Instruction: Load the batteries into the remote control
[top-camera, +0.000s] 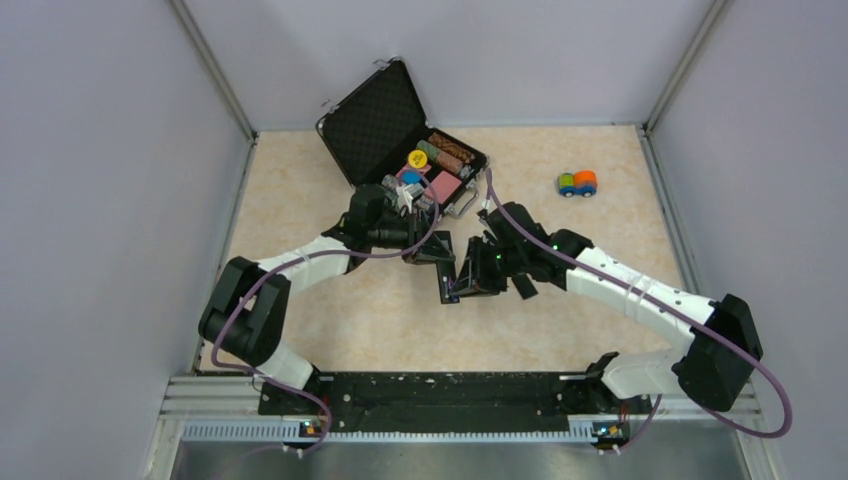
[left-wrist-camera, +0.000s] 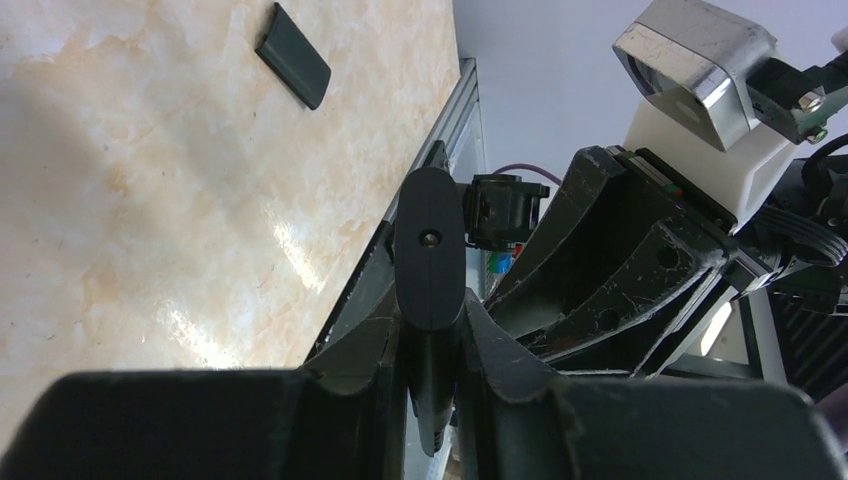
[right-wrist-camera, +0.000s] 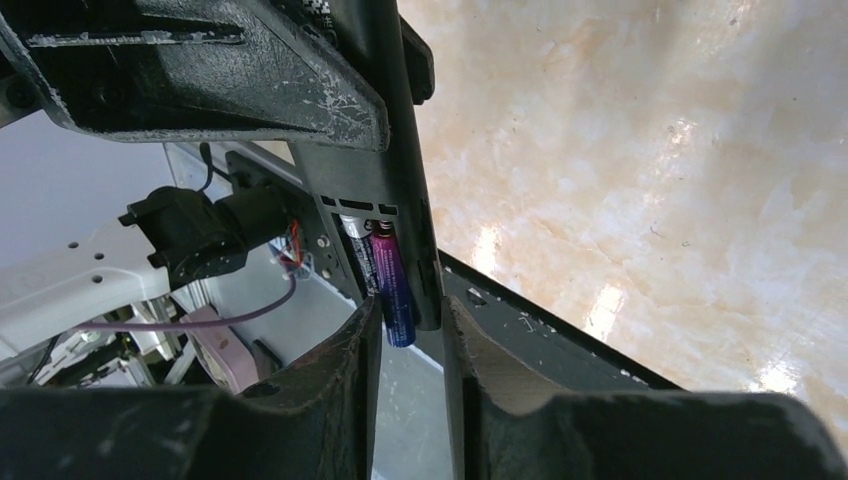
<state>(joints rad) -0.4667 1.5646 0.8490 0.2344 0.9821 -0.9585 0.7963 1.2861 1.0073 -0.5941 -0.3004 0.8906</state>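
My left end effector (left-wrist-camera: 432, 318) is clamped on the remote (left-wrist-camera: 430, 240), holding it clear of the tabletop (left-wrist-camera: 150, 220). The back cover (left-wrist-camera: 292, 68) lies well apart on the tabletop, off the remote. In the open compartment the dark battery (right-wrist-camera: 357, 255) and the purple battery (right-wrist-camera: 393, 285) lie side by side. The purple one's lower end seems to jut past the remote's edge, so it may not be fully seated. My right end effector (right-wrist-camera: 410, 310) flanks that end, jaws narrowly apart, and I cannot tell whether they press. Loading looks nearly done to me. Seating the purple battery and refitting the cover seem to remain.
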